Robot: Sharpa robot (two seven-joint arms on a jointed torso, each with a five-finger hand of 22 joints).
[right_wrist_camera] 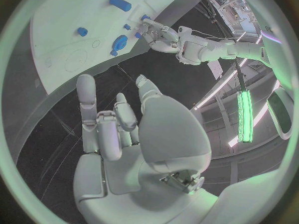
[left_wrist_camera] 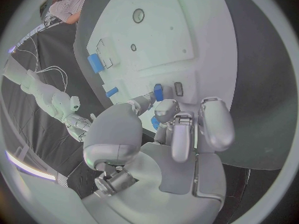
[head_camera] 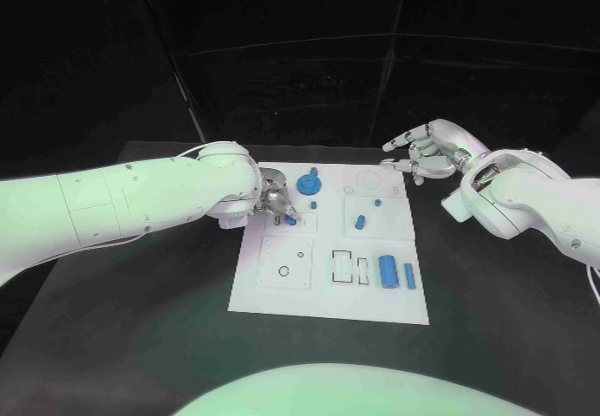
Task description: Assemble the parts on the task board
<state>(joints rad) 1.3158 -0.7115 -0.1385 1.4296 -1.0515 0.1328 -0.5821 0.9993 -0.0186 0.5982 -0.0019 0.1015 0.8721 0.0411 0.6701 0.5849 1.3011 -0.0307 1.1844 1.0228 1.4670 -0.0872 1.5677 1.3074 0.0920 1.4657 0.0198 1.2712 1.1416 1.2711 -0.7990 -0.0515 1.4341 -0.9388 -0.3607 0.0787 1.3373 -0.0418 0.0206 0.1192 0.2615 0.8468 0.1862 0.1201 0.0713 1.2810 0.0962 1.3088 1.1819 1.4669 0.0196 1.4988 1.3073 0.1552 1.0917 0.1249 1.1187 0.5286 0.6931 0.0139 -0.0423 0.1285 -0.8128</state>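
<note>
The task board [head_camera: 328, 286] lies in the middle of the black table [head_camera: 150, 312]; no writing can be read on it. At its far-left part the left hand [head_camera: 274, 204] pinches a small blue part [left_wrist_camera: 158, 92] against the board. A blue gear-like part [head_camera: 309, 184] lies just beyond that hand. The right hand [head_camera: 423, 151] hovers off the board's far-right corner, fingers partly curled, holding nothing.
</note>
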